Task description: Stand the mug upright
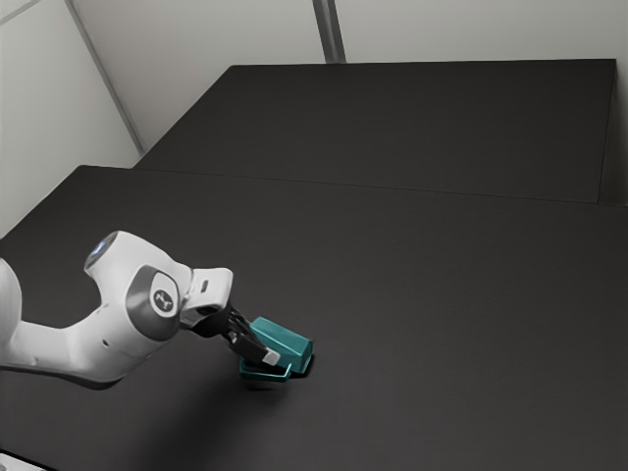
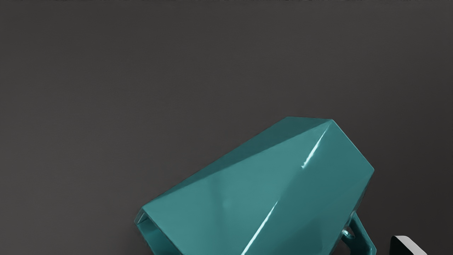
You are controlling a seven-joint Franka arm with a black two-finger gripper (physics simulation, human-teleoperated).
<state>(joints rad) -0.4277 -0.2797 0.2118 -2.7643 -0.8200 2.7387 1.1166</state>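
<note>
"Where's the teal mug (image 2: 269,191)?"

"Lying on its side on the counter (image 1: 442,294), slanted, its bottom (image 2: 354,144) farther out than its mouth (image 2: 155,235)."

"And the pincer (image 1: 270,351)?"

"Wide, right by it. The handle (image 2: 364,235) sits between the cup part and one fingertip (image 2: 410,244)."

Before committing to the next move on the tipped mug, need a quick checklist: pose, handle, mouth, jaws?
1. Mug upright: not ok, lies on its side.
2. Handle located: ok, close to one jaw.
3. Mouth located: ok, hollow end visible in wrist view.
4. Jaws open: ok.
5. Mug gripped: not ok, gap between handle and nearby jaw.
6. Other jaw's clearance: cannot tell.
</note>
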